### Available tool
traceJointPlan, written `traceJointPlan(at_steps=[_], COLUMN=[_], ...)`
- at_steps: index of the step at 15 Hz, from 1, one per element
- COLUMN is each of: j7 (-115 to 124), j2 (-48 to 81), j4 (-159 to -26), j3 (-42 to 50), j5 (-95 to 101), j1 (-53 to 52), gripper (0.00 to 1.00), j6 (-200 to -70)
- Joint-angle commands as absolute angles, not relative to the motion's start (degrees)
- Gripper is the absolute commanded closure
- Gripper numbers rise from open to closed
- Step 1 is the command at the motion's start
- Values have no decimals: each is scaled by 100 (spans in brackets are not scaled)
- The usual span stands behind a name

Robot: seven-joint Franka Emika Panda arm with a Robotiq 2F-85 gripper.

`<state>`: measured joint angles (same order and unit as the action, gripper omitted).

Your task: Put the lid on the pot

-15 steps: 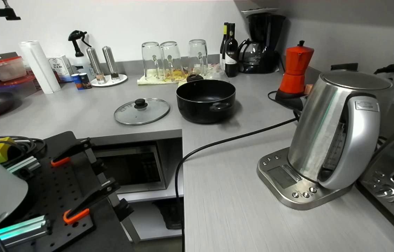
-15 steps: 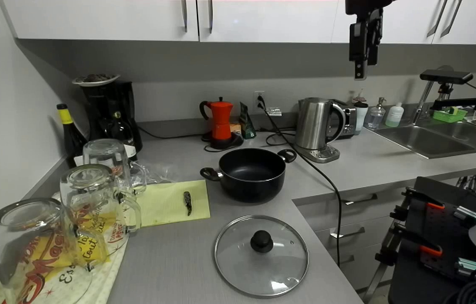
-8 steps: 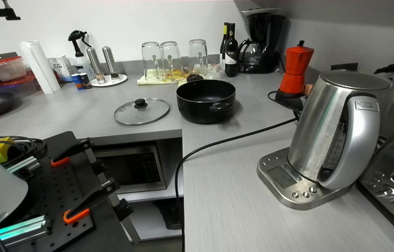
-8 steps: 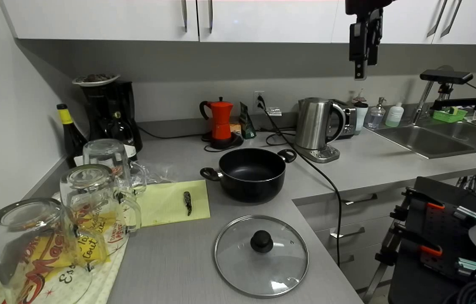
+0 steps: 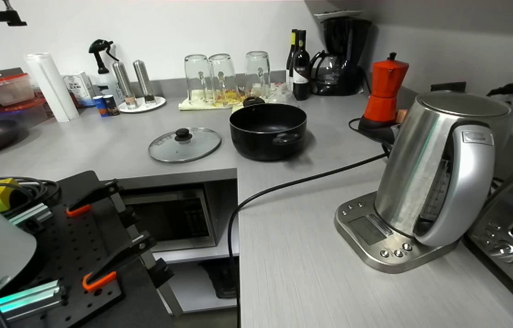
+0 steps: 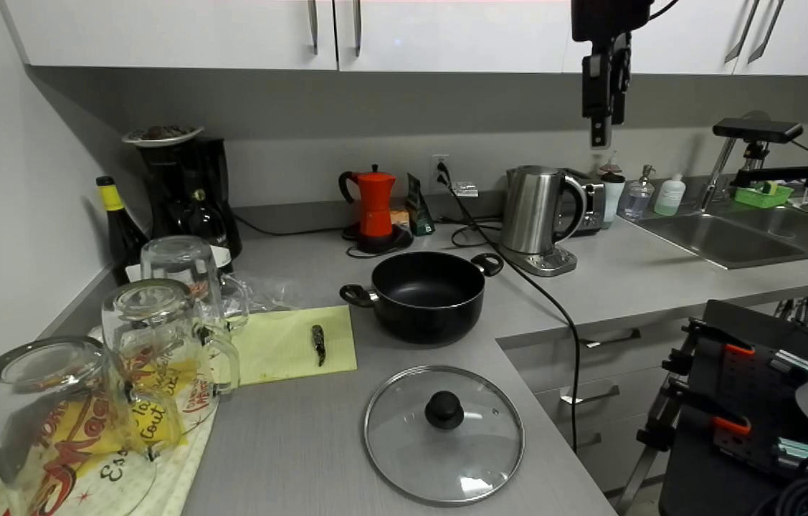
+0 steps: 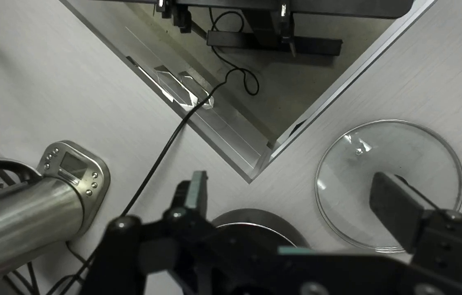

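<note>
The lid, clear glass with a metal rim and black knob, lies flat on the counter in both exterior views [image 5: 185, 148] [image 6: 439, 459]. It also shows at the right of the wrist view [image 7: 349, 205], where one finger hides its knob. The black pot stands uncovered beside it in both exterior views [image 5: 267, 141] [image 6: 426, 315]. In the wrist view the pot [image 7: 255, 217] is mostly hidden behind the gripper's body. My gripper [image 7: 294, 198] is open with nothing between its fingers. In an exterior view it hangs high above the counter, pointing down [image 6: 603, 129].
A steel kettle [image 5: 438, 173] and its black cord [image 5: 311, 175] lie near the pot. A red moka pot [image 6: 376, 204], glass mugs [image 6: 153, 337], wine bottles [image 5: 301, 68] and a coffee maker [image 5: 345, 54] stand around. Upper cabinets [image 6: 447, 36] hang above. The counter has an inner corner [image 7: 249, 180].
My gripper has moved slightly left and down in an exterior view during the last half second. The lid and the pot have not moved.
</note>
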<state>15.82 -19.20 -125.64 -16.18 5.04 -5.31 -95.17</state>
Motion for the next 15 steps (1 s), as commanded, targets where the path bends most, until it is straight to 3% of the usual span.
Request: traceJointPlan(at_steps=[1, 15], j7=[1147, -179], j2=[-1657, -241], j4=[-12522, -12499], j3=[-1530, -1979], j5=[627, 2063], j1=[-768, -1666], gripper=[0, 0], j6=[-9854, -11305])
